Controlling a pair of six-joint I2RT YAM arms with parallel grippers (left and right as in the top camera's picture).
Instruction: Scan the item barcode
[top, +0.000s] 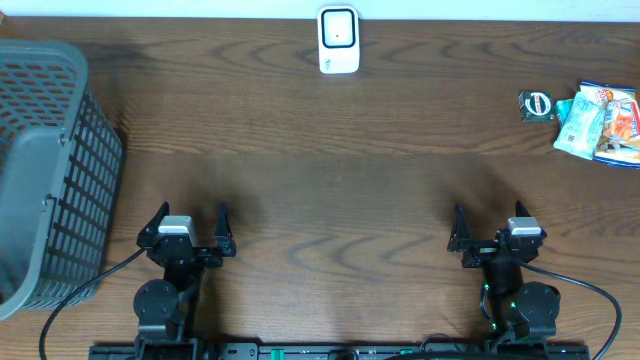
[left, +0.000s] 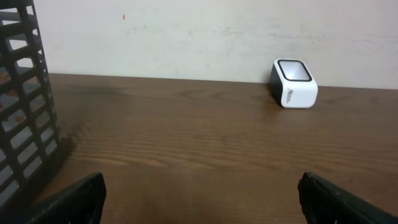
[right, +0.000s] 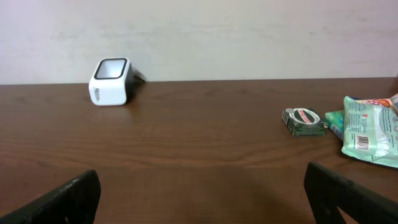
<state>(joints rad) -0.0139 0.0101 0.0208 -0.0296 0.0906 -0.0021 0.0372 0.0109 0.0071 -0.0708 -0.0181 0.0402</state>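
Note:
The white barcode scanner (top: 338, 40) stands at the table's far edge, in the middle; its dark window shows in the left wrist view (left: 294, 84) and in the right wrist view (right: 111, 81). The items lie at the far right: a small dark green packet (top: 536, 105) (right: 305, 121) and pale green and white snack packets (top: 600, 122) (right: 370, 130), one showing a printed barcode. My left gripper (top: 192, 212) (left: 200, 186) and right gripper (top: 488, 212) (right: 202, 180) sit near the front edge, both open and empty, far from the items and the scanner.
A tall grey slatted basket (top: 50, 170) (left: 25, 112) fills the left end of the table, just left of my left arm. A pale wall rises behind the table's far edge.

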